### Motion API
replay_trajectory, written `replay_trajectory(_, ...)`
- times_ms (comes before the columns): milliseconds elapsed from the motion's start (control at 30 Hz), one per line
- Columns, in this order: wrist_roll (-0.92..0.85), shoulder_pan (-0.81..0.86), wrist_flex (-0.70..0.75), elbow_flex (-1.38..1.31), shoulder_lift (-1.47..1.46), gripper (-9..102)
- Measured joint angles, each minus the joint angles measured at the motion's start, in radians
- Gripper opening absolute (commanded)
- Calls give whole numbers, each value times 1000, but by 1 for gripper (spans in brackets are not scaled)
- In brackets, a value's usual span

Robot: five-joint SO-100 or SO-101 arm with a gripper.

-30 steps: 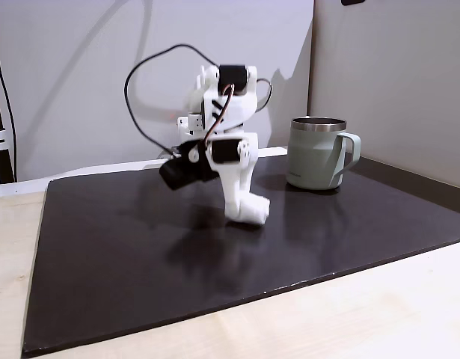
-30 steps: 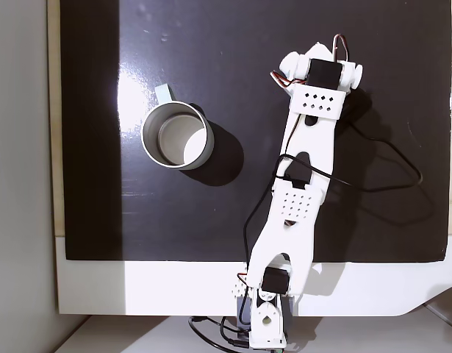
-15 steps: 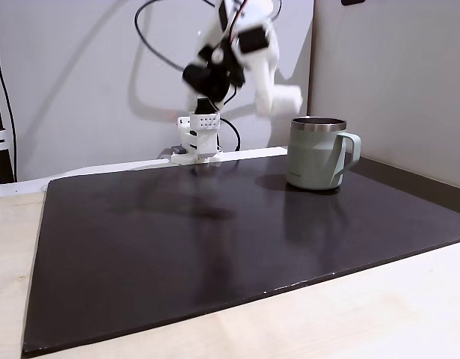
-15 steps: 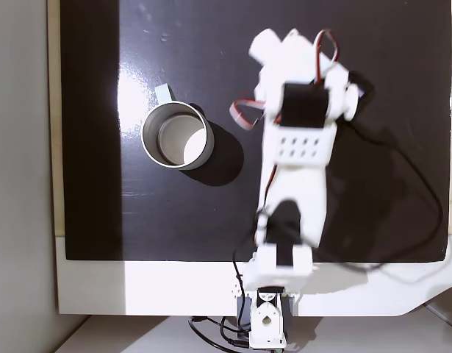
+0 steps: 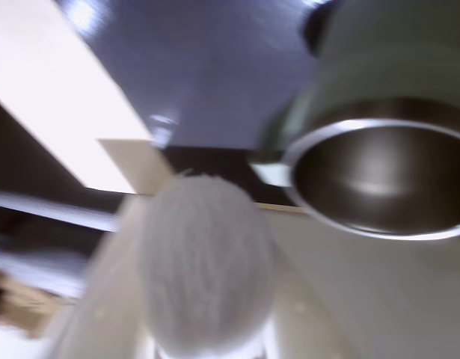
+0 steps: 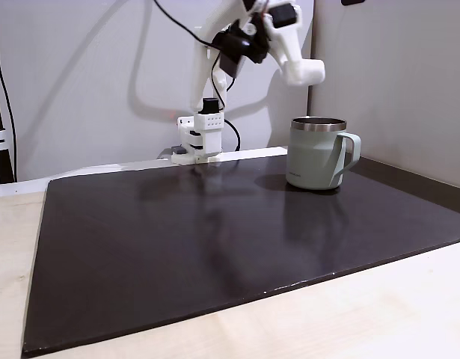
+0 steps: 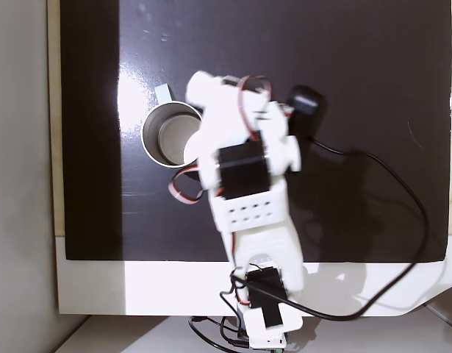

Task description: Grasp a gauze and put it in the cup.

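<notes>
End effector (image 6: 313, 71) is up in the air, just above and slightly left of the cup (image 6: 316, 152) in a fixed view; in the top-down fixed view its tip (image 7: 200, 87) sits at the cup's (image 7: 153, 118) upper right rim. A second ago it was down on the dark mat (image 6: 215, 247) near the middle, half a second ago lifted and swinging, now carried across toward the cup. So the lift and most of the transfer are done.

Gauze (image 5: 207, 262) is held in the end effector: the wrist view shows a white fuzzy roll wedged between the two pale fingers (image 5: 102, 299), blurred from motion. Jaws closed on it. In that view the cup's dark steel opening (image 5: 379, 179) is up and right of the roll, so not yet lined up over the mouth. In the side fixed view the roll reads as the white blob at the tip; hard to separate it from the white plastic.

Cup stands upright on the mat, handle (image 6: 349, 153) to the right in the side fixed view, unmoved across the frames. Inside looks empty.

Judgement: transport phase, near the end. Next needs a small shift to centre over the opening, then release. Risk: dropping early onto the rim.
</notes>
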Motion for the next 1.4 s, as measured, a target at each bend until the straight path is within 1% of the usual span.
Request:
replay_trajectory(267, -61, -135, 3, 115, 5, 3)
replay_trajectory(500, -71, -229, 3, 158, 5, 3)
replay_trajectory(767, -71, -235, 3, 184, 5, 4)
replay_trajectory(833, -71, -236, 0, 195, 5, 11)
replay_trajectory(900, -71, -233, -2, 215, 5, 21)
replay_trajectory(1000, -64, -218, -2, 230, 5, 33)
replay_trajectory(1067, -57, -213, -2, 232, 5, 36)
replay_trajectory(1167, -51, -218, -2, 233, 5, 38)
replay_trajectory(1400, -43, -221, -2, 233, 5, 38)
